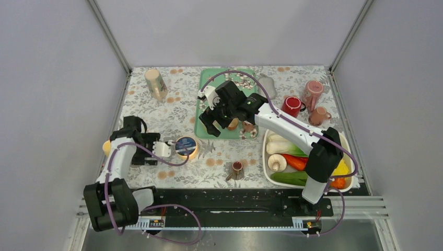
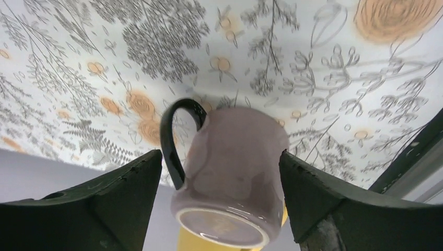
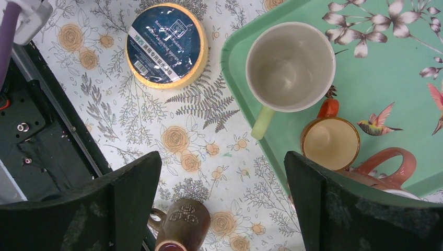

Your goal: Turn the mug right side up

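A mauve mug [image 2: 235, 157] with a black handle [image 2: 170, 141] is upside down in the left wrist view, its base toward the camera and its mouth toward the flowered tablecloth. My left gripper [image 2: 222, 167] is open and straddles it. The right finger [image 2: 324, 204] sits against its side, and a narrow gap shows at the left finger [image 2: 120, 204]. In the top view the left gripper [image 1: 141, 151] is at the table's left side and the arm hides the mug. My right gripper [image 1: 217, 123] [image 3: 222, 162] is open and empty, above the green tray's near left edge.
A yellow thing [image 1: 107, 148] [image 2: 198, 243] lies just beyond the mug at the table's left edge. A round tin [image 1: 186, 146] and a brown mug [image 1: 236, 170] stand nearby. The green tray [image 1: 209, 83] holds upright cups. A vegetable bin [image 1: 347, 180] and several mugs are on the right.
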Controlling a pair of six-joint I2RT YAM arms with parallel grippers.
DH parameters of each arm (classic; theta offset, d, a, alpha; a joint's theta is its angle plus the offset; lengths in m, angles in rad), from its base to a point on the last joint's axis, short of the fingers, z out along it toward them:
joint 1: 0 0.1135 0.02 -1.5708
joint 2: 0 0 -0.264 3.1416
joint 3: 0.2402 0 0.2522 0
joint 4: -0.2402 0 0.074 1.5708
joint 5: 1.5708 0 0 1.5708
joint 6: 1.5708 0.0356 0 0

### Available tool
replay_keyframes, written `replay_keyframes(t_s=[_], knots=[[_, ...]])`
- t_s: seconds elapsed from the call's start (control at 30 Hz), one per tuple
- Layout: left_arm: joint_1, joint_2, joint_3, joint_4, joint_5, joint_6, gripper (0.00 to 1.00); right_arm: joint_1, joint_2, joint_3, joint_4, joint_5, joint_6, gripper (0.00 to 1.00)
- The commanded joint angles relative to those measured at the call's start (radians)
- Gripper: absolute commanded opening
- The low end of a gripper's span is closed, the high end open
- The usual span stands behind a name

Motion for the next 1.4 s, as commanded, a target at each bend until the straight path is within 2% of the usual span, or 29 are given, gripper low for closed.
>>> replay_keyframes(t_s=[0.0, 0.17, 0.27, 0.33, 0.43, 0.57, 0.7, 0.87, 1.0, 1.2, 1.27, 1.37], knots=[[0.003, 0.071, 0.157, -0.054, 0.210, -0.132, 0.86, -0.006, -0.003, 0.031, 0.032, -0.023, 0.004, 0.97], [0.002, 0.192, 0.335, -0.200, 0.251, -0.252, 0.93, -0.013, 0.003, 0.023, 0.015, -0.021, -0.003, 0.98], [0.003, 0.215, 0.351, -0.212, 0.214, -0.250, 0.95, -0.018, 0.005, 0.021, 0.006, -0.023, -0.001, 0.98], [0.003, 0.207, 0.328, -0.180, 0.179, -0.249, 0.99, -0.019, 0.003, 0.018, 0.004, -0.023, -0.001, 0.97], [-0.001, 0.192, 0.283, -0.093, 0.142, -0.273, 0.99, -0.022, 0.009, 0.021, -0.004, -0.024, -0.001, 0.98], [-0.014, 0.199, 0.210, -0.006, 0.087, -0.225, 0.99, -0.024, 0.032, 0.037, -0.020, -0.030, 0.005, 0.98], [-0.055, 0.247, 0.189, 0.103, -0.008, -0.275, 0.99, -0.025, 0.050, 0.047, -0.030, -0.040, 0.020, 0.98], [-0.075, 0.327, 0.205, 0.146, -0.101, -0.316, 0.99, -0.024, 0.051, 0.046, -0.034, -0.042, 0.024, 0.98], [-0.077, 0.386, 0.239, 0.121, -0.155, -0.342, 0.89, -0.025, 0.049, 0.049, -0.033, -0.037, 0.021, 0.98], [-0.096, 0.417, 0.272, 0.072, -0.160, -0.367, 0.65, -0.027, 0.056, 0.051, -0.032, -0.041, 0.011, 0.98], [-0.102, 0.420, 0.286, 0.043, -0.136, -0.374, 0.50, -0.028, 0.057, 0.050, -0.031, -0.039, 0.009, 0.98], [-0.113, 0.421, 0.324, -0.012, -0.095, -0.398, 0.19, -0.028, 0.052, 0.044, -0.032, -0.038, 0.006, 0.98]])
